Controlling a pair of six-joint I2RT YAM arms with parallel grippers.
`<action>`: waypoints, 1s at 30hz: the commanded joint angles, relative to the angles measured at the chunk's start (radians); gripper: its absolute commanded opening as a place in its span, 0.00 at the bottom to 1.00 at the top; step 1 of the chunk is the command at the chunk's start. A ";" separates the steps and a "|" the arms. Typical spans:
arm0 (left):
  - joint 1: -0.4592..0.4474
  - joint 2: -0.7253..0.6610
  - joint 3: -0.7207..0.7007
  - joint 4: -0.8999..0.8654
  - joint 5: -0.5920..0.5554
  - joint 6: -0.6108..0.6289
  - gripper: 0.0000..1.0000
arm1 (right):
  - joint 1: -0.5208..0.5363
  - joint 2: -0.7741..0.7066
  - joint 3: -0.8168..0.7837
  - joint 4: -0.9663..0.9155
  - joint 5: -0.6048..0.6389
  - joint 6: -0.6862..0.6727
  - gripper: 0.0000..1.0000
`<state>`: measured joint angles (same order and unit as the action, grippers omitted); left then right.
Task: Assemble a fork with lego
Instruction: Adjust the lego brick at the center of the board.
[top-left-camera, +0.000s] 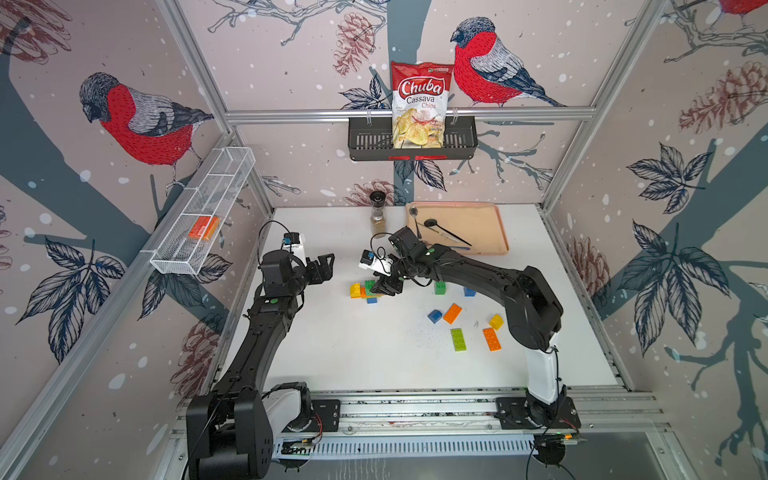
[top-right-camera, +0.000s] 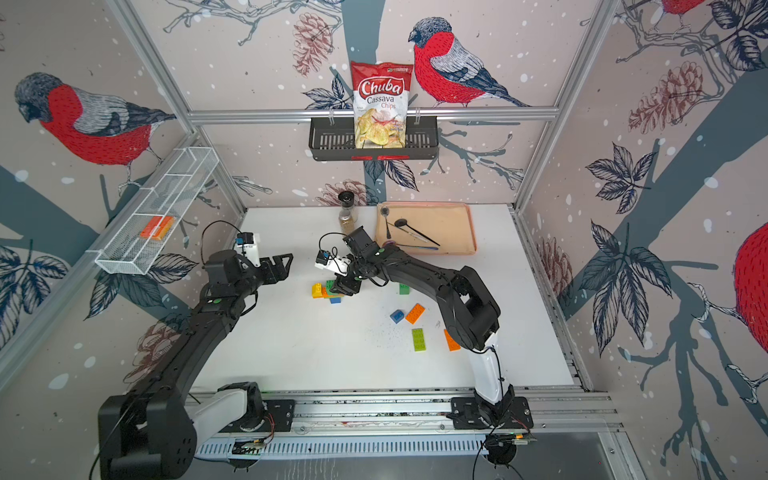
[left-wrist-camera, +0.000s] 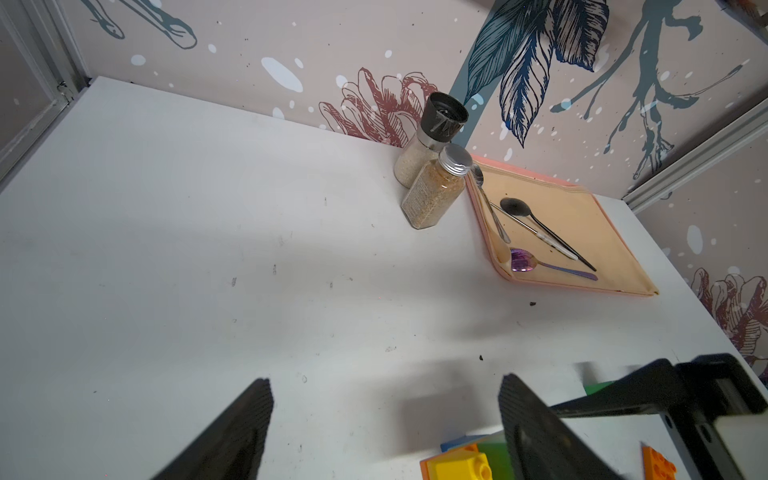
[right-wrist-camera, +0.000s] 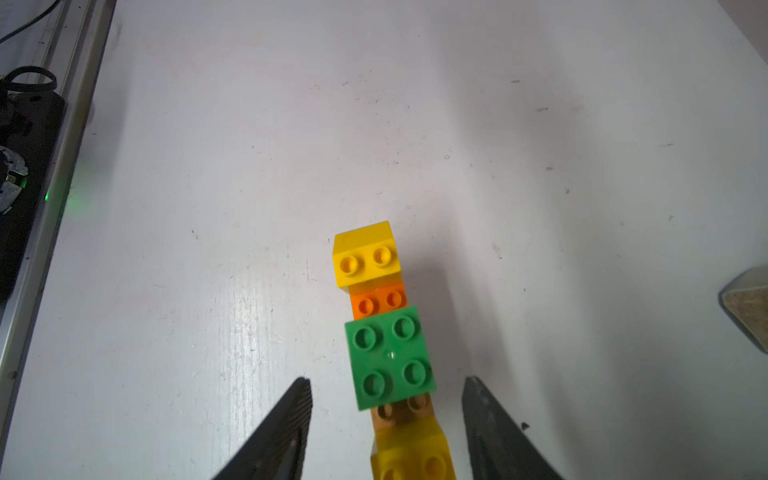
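Note:
A row of joined lego (right-wrist-camera: 384, 332) lies on the white table: yellow, orange, green, brown and yellow bricks, seen in both top views (top-left-camera: 362, 289) (top-right-camera: 326, 289) with a blue brick (top-left-camera: 372, 300) at its near side. My right gripper (right-wrist-camera: 387, 379) hovers over the row's brown and yellow end, open, with a gap between each finger and the bricks. My left gripper (left-wrist-camera: 385, 378) stands open and empty to the left of the row (top-left-camera: 322, 264); only part of the row shows in the left wrist view. Loose lego lies to the right: green (top-left-camera: 440, 286), blue (top-left-camera: 434, 316), orange (top-left-camera: 452, 313), lime green (top-left-camera: 458, 339).
A peach tray (top-left-camera: 478, 220) holding spoons lies at the back right, with two spice bottles (top-left-camera: 378, 216) beside it. More loose bricks, yellow (top-left-camera: 496, 321), orange (top-left-camera: 491, 339) and blue (top-left-camera: 469, 291), lie by the right arm. A wire basket (top-left-camera: 183, 249) on the left wall holds a smooth orange block (top-left-camera: 203, 227).

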<state>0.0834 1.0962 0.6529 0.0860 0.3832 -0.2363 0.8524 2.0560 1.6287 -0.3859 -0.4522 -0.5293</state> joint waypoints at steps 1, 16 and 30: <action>0.009 -0.008 -0.021 0.075 0.039 -0.032 0.85 | 0.010 0.036 0.048 -0.075 0.001 -0.033 0.60; 0.048 0.029 -0.024 0.058 0.071 -0.002 0.84 | 0.027 0.144 0.184 -0.160 -0.002 -0.040 0.44; 0.069 0.033 -0.017 0.050 0.078 -0.001 0.82 | 0.005 0.162 0.216 -0.189 -0.090 -0.018 0.29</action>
<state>0.1452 1.1316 0.6289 0.1154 0.4458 -0.2531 0.8684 2.2108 1.8290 -0.5426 -0.4789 -0.5716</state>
